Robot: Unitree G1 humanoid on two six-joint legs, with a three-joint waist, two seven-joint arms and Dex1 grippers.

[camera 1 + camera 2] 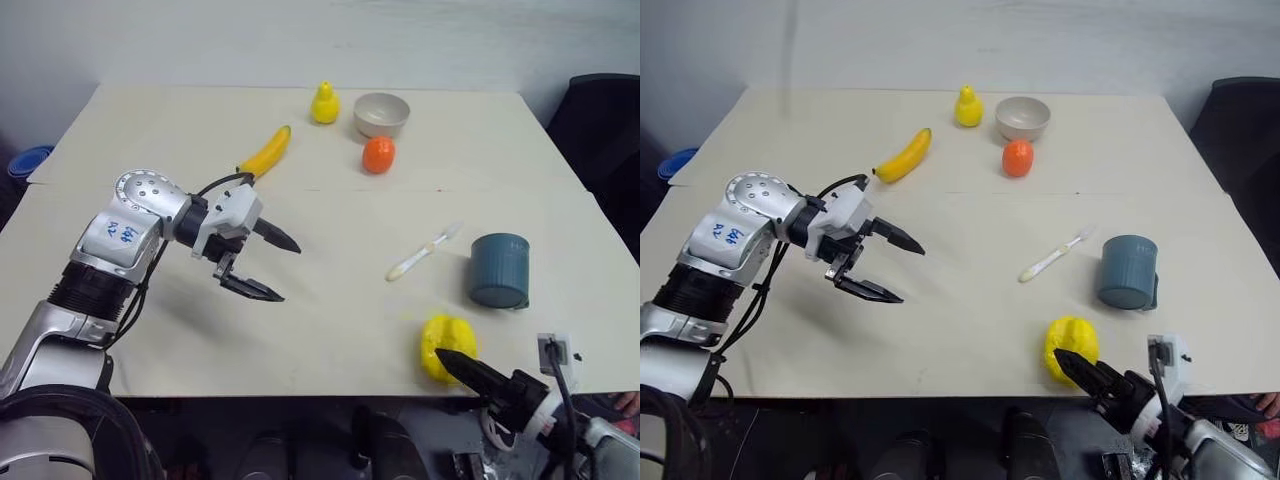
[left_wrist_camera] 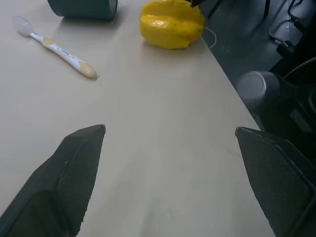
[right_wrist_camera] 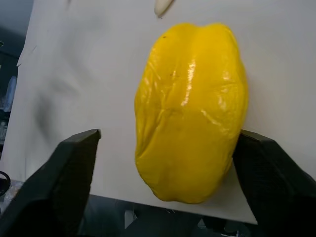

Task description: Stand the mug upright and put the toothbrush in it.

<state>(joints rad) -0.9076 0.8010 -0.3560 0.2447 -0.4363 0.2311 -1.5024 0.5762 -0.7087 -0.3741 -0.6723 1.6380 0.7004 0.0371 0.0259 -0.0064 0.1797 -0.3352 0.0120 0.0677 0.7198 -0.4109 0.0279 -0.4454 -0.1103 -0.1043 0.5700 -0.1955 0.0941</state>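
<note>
Mug (image 1: pixel 499 270) upright, mouth down, just beside toothbrush (image 1: pixel 424 251). Yellow pepper (image 1: pixel 447 345) near mug, between spread right gripper (image 3: pixel 168 163) fingers. Left gripper (image 1: pixel 268 266) spread, empty, well apart.

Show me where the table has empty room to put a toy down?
Bare patches: the table corner left of the banana, and the middle between the left gripper and the toothbrush. It's crowded where the toothbrush, mug and yellow pepper sit close, and around the bowl.
</note>
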